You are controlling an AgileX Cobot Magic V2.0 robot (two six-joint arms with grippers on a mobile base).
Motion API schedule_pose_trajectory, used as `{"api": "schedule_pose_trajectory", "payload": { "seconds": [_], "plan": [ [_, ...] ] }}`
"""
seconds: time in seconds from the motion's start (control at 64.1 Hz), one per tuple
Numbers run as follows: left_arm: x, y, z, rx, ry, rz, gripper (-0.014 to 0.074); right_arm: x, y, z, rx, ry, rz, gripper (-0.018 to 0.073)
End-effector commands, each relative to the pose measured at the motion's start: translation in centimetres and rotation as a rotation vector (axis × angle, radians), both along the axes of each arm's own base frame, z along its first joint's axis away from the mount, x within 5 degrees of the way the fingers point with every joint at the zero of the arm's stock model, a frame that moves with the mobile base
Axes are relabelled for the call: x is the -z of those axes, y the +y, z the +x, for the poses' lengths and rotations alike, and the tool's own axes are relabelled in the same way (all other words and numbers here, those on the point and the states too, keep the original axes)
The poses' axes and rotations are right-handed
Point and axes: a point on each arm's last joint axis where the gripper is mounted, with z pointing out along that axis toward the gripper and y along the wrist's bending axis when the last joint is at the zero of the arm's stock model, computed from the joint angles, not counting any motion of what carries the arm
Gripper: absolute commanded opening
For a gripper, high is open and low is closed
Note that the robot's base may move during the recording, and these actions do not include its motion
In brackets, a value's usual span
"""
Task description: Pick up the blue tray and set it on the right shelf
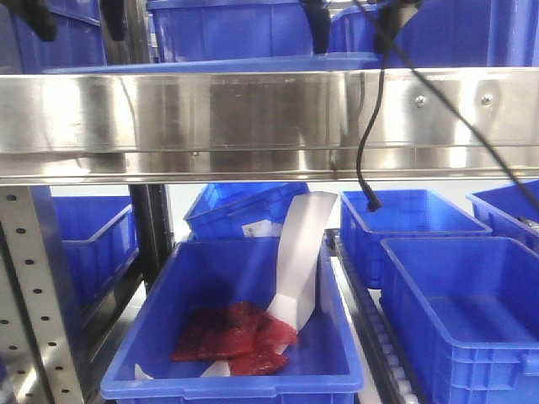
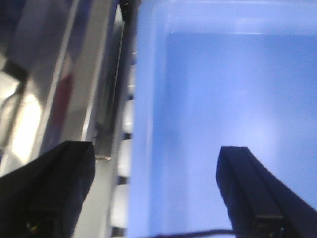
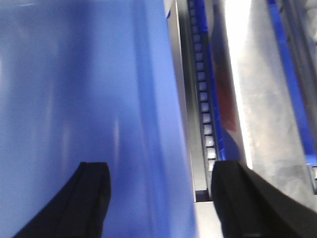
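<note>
I can read no brand or label anywhere; the white slip (image 1: 254, 229) on the tilted bin at 12 o'clock is too small to make out. In the front view I count the blue tray (image 1: 210, 64) as a thin light-blue rim lying along the top of the upper shelf (image 1: 269, 109), just above its shiny steel front edge, with deep bins (image 1: 232, 29) behind it. Below are six darker bins; the nearest bin (image 1: 236, 337) holds red packets (image 1: 232, 337) and a white folded card (image 1: 301, 252). A black cable (image 1: 364, 151) hangs down at 1 o'clock. My left end effector (image 2: 153, 193) is open, its two fingers straddling the tray's left rim, with a strip of white rollers (image 2: 124, 158) beside that edge. My right end effector (image 3: 161, 198) is open too, straddling the tray's right rim, a roller track (image 3: 204, 114) just outside it at 1 o'clock.
</note>
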Motion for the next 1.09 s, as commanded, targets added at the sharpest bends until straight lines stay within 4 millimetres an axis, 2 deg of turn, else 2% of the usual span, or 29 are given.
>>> {"api": "schedule_pose_trajectory", "payload": {
  "seconds": [0.0,0.156,0.234,0.281,0.359,0.406,0.421,0.484,0.609,0.749,0.858,0.968,1.077],
  "plan": [
    [-3.7,1.1,-1.0,-0.025,-0.103,-0.059,0.0421,-4.5,-1.1,-1.0,-0.001,-0.150,0.020,0.0531],
    [-3.6,1.7,-0.8,-0.040,-0.093,-0.076,0.0412,-4.9,-1.0,-0.8,-0.010,-0.182,0.034,0.0523],
    [-3.7,1.7,-0.8,-0.039,-0.102,-0.078,0.0325,-5.0,-0.9,-0.7,-0.021,-0.200,0.036,0.0473],
    [-3.8,1.6,-0.7,-0.036,-0.114,-0.082,0.0223,-5.1,-0.8,-0.7,-0.033,-0.206,0.030,0.0388],
    [-4.1,1.4,-0.5,-0.027,-0.153,-0.102,0.0029,-5.2,-0.7,-0.6,-0.049,-0.223,0.028,0.0163],
    [-4.2,1.2,-0.4,-0.019,-0.173,-0.131,-0.0057,-5.3,-0.6,-0.5,-0.056,-0.243,0.036,0.0064],
    [-4.3,1.1,-0.3,-0.015,-0.184,-0.146,-0.0055,-5.4,-0.6,-0.5,-0.057,-0.251,0.040,0.0036],
    [-4.7,1.0,-0.1,-0.005,-0.226,-0.161,-0.0027,-5.6,-0.5,-0.3,-0.064,-0.279,0.046,0.0064],
    [-6.5,1.2,-0.7,0.009,-0.256,-0.149,-0.0048,-6.9,-0.7,-0.7,-0.081,-0.330,0.053,0.0062],
    [-10.6,1.7,-3.3,0.017,-0.355,-0.183,-0.0048,-11.1,-1.4,-4.0,-0.101,-0.393,0.097,0.0051],
    [-12.5,1.6,-5.7,0.048,-0.435,-0.210,-0.0048,-13.8,-1.3,-6.6,-0.162,-0.499,0.128,0.0051],
    [-12.6,1.4,-8.0,0.088,-0.507,-0.235,-0.0048,-14.0,-1.0,-8.6,-0.216,-0.553,0.136,0.0051],
    [-11.7,1.8,-10.5,0.114,-0.573,-0.264,-0.0048,-13.8,-1.1,-10.7,-0.279,-0.637,0.150,0.0051]
  ]
}}
